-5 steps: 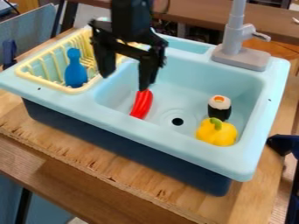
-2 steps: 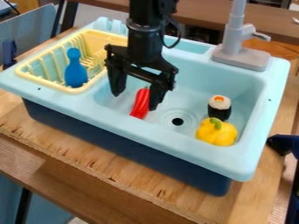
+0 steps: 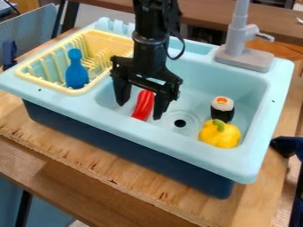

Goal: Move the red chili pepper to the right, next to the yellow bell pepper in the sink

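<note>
The gripper (image 3: 139,112) hangs down inside the left part of the sink basin, its two fingers spread apart. Between them lies a red pepper-like toy (image 3: 143,105), its upper end partly behind the gripper; whether the fingers touch it I cannot tell. A sushi roll (image 3: 222,109) and a yellow bell pepper (image 3: 219,134) sit close together on the basin's right side. In the yellow rack at the left stands a blue pin-shaped toy (image 3: 76,70).
The light blue sink (image 3: 172,138) rests on a wooden table (image 3: 89,162). The yellow dish rack (image 3: 56,90) adjoins the basin's left side. A grey faucet (image 3: 238,44) rises at the back right. Around the basin runs a raised rim.
From above the basin's left side, the gripper has come down into it and slightly right, around the red toy. The toys keep their places.
</note>
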Robot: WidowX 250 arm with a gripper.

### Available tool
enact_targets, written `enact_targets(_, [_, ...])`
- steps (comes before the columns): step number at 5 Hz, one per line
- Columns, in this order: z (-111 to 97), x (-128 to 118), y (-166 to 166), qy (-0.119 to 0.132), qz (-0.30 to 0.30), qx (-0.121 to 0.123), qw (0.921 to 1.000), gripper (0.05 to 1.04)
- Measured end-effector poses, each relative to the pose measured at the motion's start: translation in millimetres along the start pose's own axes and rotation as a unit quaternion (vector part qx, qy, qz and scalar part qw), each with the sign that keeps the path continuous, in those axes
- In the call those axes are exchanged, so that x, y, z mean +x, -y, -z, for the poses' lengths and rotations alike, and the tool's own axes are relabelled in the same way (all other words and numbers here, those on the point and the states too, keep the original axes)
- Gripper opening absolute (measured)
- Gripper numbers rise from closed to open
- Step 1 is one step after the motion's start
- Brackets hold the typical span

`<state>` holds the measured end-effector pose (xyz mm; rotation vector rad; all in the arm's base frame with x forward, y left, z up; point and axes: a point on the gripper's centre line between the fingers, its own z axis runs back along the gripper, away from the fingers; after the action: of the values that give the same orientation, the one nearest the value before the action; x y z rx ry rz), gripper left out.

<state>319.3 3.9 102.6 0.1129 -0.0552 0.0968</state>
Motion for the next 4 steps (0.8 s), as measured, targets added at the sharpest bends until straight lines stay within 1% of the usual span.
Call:
enact_targets(2, [24.7, 2.3, -5.6, -0.024, -0.019, -0.005, 0.9995, 1.003])
enact_targets(3, [30.9, 3.0, -6.2, -0.025, -0.028, -0.019, 0.9991, 0.949])
enact_targets(4, [33.6, 0.9, -5.9, -0.024, -0.026, -0.027, 0.9990, 0.668])
